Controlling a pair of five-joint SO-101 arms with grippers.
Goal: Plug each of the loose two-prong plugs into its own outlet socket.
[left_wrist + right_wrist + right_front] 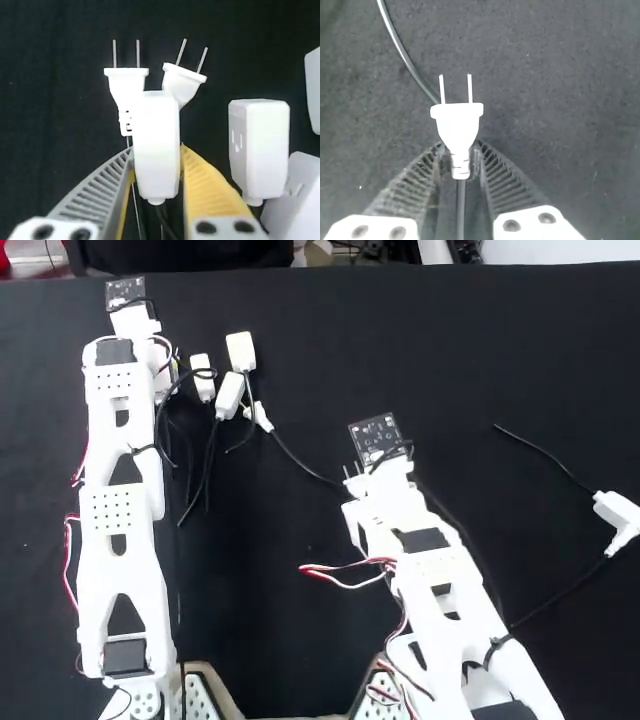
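My left gripper (156, 151) is shut on a white outlet socket (156, 125), held lengthwise between the grey and yellow fingers. Just beyond it lie two white two-prong plugs, one straight (126, 82) and one tilted (184, 82), prongs pointing away. A second socket (257, 145) lies beside them with its slots showing. In the high view this left gripper (165, 365) is at the far left, next to a cluster of sockets (232, 390). My right gripper (457, 150) is shut on a two-prong plug (456, 120), prongs forward, low over the black cloth at mid-table (355, 478).
Black cables (205, 455) trail from the socket cluster toward the front. Another cable (300, 462) runs from a small white piece (262, 418) toward the right gripper. A lone white socket (615, 512) with its cable lies near the right edge.
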